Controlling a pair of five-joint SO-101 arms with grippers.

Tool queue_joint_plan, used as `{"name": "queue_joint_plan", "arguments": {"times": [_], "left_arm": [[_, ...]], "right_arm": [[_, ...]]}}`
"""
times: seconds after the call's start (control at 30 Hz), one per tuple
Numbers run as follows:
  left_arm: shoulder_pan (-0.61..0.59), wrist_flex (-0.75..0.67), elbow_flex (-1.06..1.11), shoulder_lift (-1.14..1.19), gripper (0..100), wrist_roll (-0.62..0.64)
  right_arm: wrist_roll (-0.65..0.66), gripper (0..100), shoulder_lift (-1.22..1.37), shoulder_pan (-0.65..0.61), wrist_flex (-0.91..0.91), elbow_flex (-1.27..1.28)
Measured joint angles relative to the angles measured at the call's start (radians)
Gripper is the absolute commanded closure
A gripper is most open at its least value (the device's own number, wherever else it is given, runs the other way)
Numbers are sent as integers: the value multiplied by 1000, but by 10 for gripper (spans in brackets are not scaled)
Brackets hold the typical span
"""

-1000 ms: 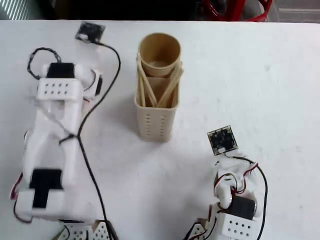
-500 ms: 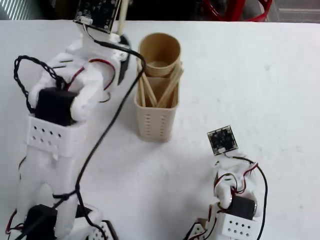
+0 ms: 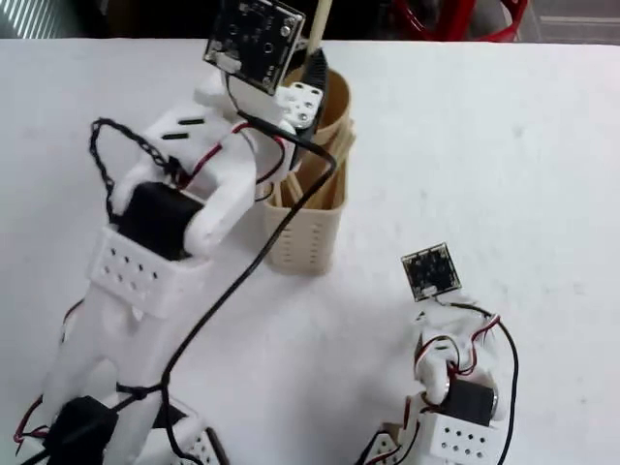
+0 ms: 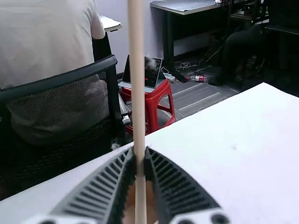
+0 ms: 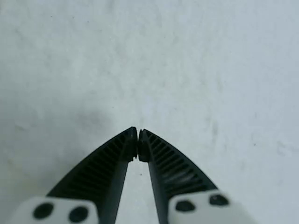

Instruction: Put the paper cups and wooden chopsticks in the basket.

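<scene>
A cream basket (image 3: 302,232) stands mid-table with a paper cup (image 3: 334,102) and several wooden chopsticks (image 3: 334,160) inside it. My left gripper (image 3: 312,73) hangs above the basket's far end, over the cup, shut on one upright wooden chopstick (image 3: 320,21). In the left wrist view that chopstick (image 4: 136,79) rises straight up from between the left gripper's (image 4: 139,156) closed fingers. My right gripper (image 5: 137,140) is shut with nothing in it, pointing down at bare white table; its arm (image 3: 446,387) rests folded at the near right.
The left arm (image 3: 165,262) stretches diagonally from the near left corner to the basket, with black cables hanging beside it. Beyond the table's far edge are a black mesh chair (image 4: 56,121) and a red stool (image 4: 152,105).
The left arm has risen from a low reach over the table at the far left and swung right to the basket, bringing the upright chopstick over the cup. The right arm has kept still.
</scene>
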Motion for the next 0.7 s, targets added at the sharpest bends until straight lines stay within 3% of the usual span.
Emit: {"name": "queue_joint_plan", "arguments": {"times": [0.27,0.43,0.7], "left_arm": [[25,-57,64,-2,973,2],[26,-58,74,-2,880,2],[28,-55,74,-2,884,2]], "right_arm": [[0,981,0,0,0,0],[0,981,0,0,0,0],[0,981,0,0,0,0]]}}
